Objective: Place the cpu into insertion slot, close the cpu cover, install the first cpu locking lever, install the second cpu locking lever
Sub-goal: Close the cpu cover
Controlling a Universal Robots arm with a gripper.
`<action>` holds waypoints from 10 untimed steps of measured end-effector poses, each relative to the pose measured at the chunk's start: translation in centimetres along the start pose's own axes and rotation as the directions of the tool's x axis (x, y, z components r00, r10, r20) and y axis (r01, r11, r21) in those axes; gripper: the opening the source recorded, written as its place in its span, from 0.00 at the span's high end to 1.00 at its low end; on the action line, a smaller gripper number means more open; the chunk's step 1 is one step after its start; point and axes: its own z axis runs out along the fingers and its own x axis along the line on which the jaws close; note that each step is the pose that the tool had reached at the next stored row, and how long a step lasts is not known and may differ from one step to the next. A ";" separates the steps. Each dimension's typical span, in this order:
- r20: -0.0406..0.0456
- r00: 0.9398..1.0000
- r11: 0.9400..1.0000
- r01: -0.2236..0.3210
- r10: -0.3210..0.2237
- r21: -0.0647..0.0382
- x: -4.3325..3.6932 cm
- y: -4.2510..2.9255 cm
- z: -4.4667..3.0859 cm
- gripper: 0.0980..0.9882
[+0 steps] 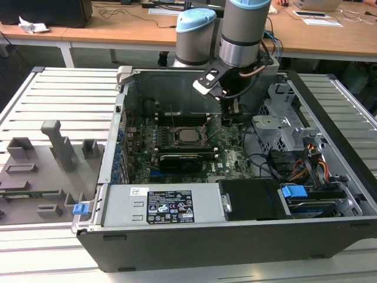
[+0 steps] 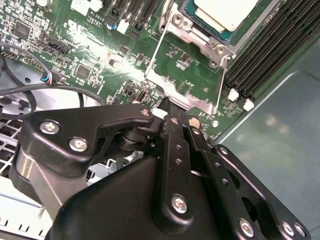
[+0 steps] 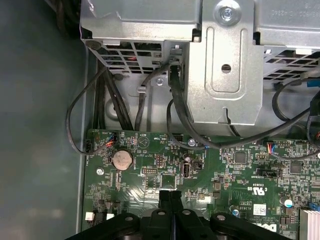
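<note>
The cpu (image 1: 189, 135) lies silver side up in the insertion slot (image 2: 200, 41) on the green motherboard; in the second wrist view the cpu (image 2: 227, 12) sits at the picture's edge. The cpu cover (image 2: 182, 95), a thin silvery frame, is swung open away from the slot, and the board shows through its window. My gripper (image 2: 169, 106) is shut, and its black fingertips are at the cover's free edge with nothing visible between them. In the first wrist view the gripper (image 3: 170, 194) hangs just over the board. In the exterior view the gripper (image 1: 230, 109) is on the exterior view's right of the cpu.
A long black card (image 1: 182, 159) lies in front of the slot, with a grey power supply (image 1: 159, 206) nearer. A metal drive cage (image 3: 220, 65) with black cables (image 3: 125, 100) stands close to the gripper. Memory slots (image 2: 265, 50) flank the socket. A grey fixture tray (image 1: 41, 171) lies outside the case.
</note>
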 end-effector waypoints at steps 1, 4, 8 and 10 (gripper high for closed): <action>0.000 1.000 1.000 0.000 0.000 0.000 0.00 -0.03 0.00 0.99; 0.000 1.000 1.000 0.000 0.000 0.000 0.01 -0.14 -0.01 0.99; 0.000 1.000 1.000 0.000 0.000 0.000 0.02 -0.37 -0.02 0.99; 0.000 1.000 1.000 0.000 0.000 0.000 0.02 -0.49 -0.02 0.99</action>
